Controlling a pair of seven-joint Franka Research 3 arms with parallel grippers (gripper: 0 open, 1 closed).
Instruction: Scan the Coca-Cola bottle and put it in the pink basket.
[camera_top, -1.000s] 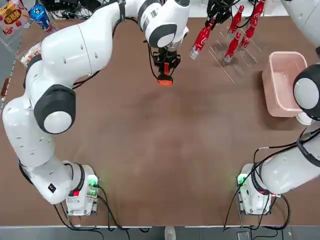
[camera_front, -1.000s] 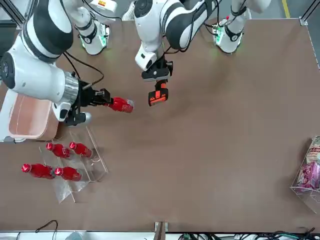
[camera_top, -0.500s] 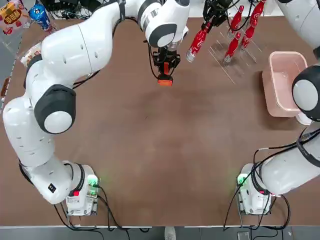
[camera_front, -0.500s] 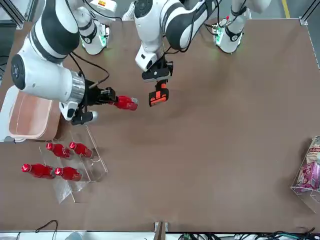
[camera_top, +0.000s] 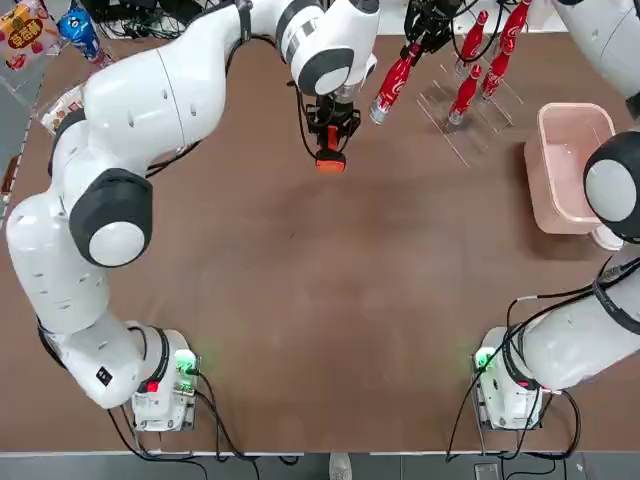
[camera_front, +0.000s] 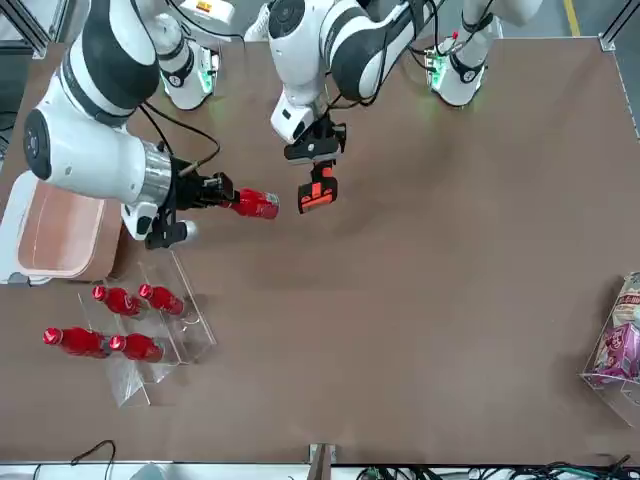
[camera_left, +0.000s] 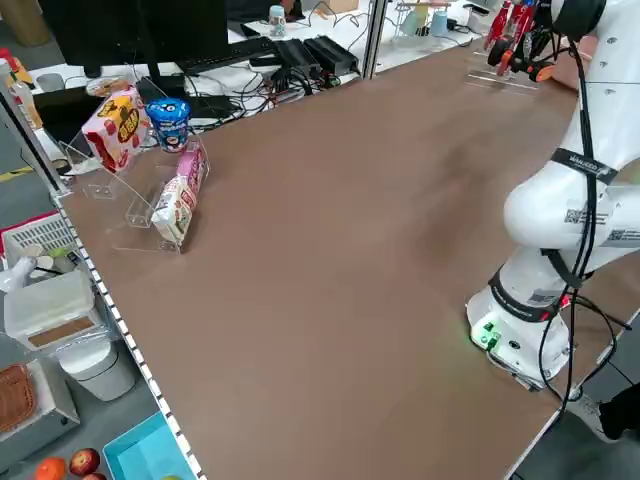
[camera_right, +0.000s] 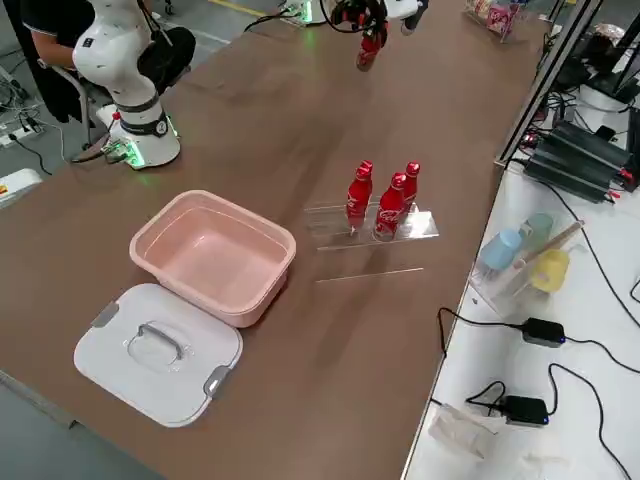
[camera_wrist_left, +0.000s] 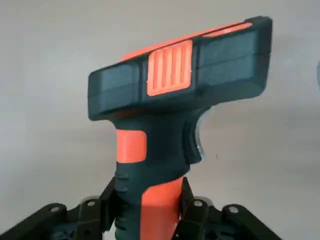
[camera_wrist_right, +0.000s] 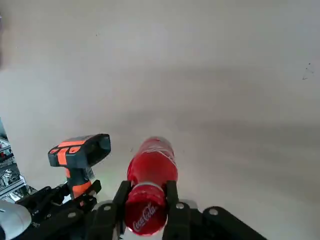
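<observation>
The right gripper is clamped on the neck of the Coca-Cola bottle, held in the air above the table. The bottle's long axis lies tilted, base end aimed at the scanner just beside it. White "Coca-Cola" script reads on the bottle's cap in the right wrist view. The left gripper grips the scanner's handle, head hanging down. The pink basket sits well apart, near four more bottles in a clear rack.
</observation>
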